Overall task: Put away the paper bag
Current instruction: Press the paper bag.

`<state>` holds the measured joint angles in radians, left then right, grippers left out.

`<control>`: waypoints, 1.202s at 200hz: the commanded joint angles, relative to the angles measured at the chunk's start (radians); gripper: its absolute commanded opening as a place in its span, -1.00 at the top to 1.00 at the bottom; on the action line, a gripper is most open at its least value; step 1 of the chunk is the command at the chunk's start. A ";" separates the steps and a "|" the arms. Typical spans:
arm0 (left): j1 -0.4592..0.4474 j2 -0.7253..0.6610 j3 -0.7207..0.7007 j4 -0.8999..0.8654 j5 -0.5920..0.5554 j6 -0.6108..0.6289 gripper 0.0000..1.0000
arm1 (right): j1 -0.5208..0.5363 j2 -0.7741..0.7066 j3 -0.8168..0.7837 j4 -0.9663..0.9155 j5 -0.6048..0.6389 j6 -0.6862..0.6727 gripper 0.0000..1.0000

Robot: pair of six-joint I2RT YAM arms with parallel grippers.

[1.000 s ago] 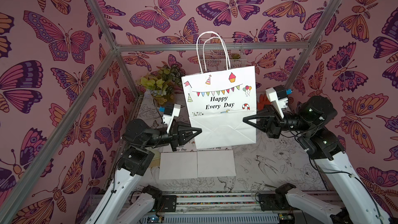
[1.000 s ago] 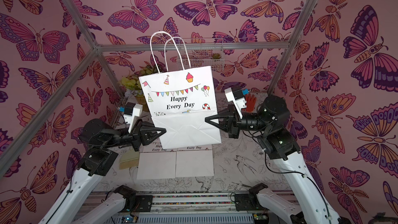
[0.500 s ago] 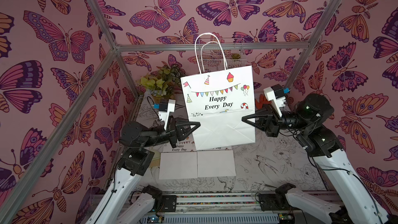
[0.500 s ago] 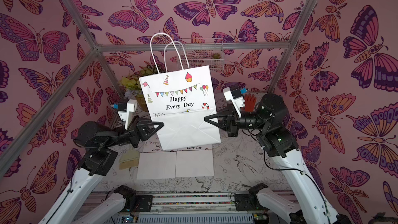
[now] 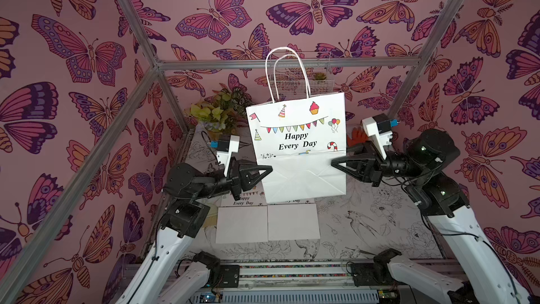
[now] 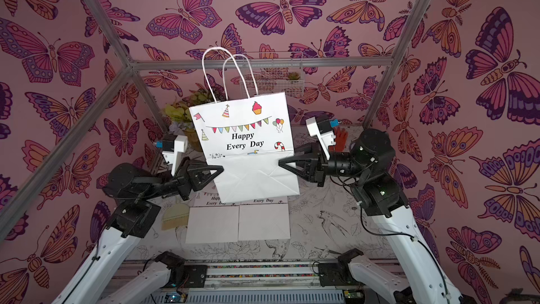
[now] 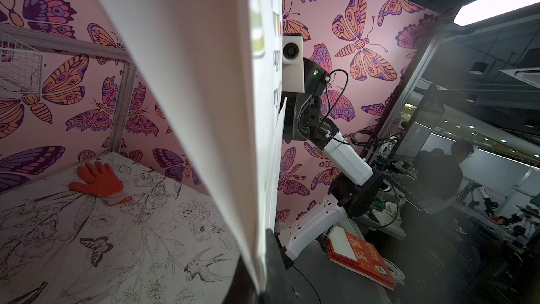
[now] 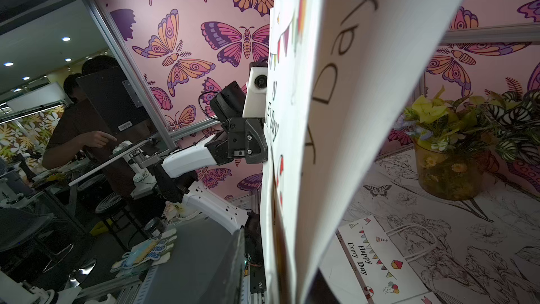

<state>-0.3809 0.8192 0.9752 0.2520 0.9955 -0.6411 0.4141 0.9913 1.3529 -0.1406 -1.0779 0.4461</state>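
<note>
Above the table (image 5: pixel 365 229), paper bag (image 5: pixel 298 141), apparently flattened

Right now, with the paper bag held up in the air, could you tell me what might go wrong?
1. The paper bag hangs in the air, the left gripper shut on one side edge, the right gripper at the other. The right grip is unclear, so the bag may swing or drop onto the folded bags below.
2. Its tall handles could snag the wire basket behind.
</note>
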 commanded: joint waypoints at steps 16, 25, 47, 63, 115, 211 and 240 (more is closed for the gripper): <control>-0.004 0.003 0.003 -0.017 0.015 0.027 1.00 | 0.000 -0.006 -0.010 0.106 0.032 0.060 0.73; -0.004 0.004 0.003 -0.017 0.018 0.026 1.00 | 0.001 -0.003 -0.013 0.110 0.033 0.063 0.93; -0.004 0.006 0.006 -0.017 0.020 0.025 1.00 | 0.000 0.008 -0.014 0.107 0.036 0.060 1.00; -0.004 0.007 0.011 -0.016 0.013 0.020 0.66 | 0.000 0.020 -0.011 0.095 0.024 0.056 1.00; -0.025 0.015 0.007 0.061 -0.029 -0.022 0.17 | 0.002 0.053 0.000 0.054 -0.031 0.038 1.00; -0.047 0.015 0.000 0.079 -0.066 -0.017 1.00 | 0.002 0.057 0.019 -0.028 -0.078 -0.017 0.91; -0.047 -0.008 -0.004 0.078 -0.103 -0.012 1.00 | 0.002 0.050 0.014 -0.034 -0.138 -0.026 0.24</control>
<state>-0.4259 0.8429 0.9756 0.2878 0.9398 -0.6659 0.4141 1.0512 1.3487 -0.1478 -1.1427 0.4442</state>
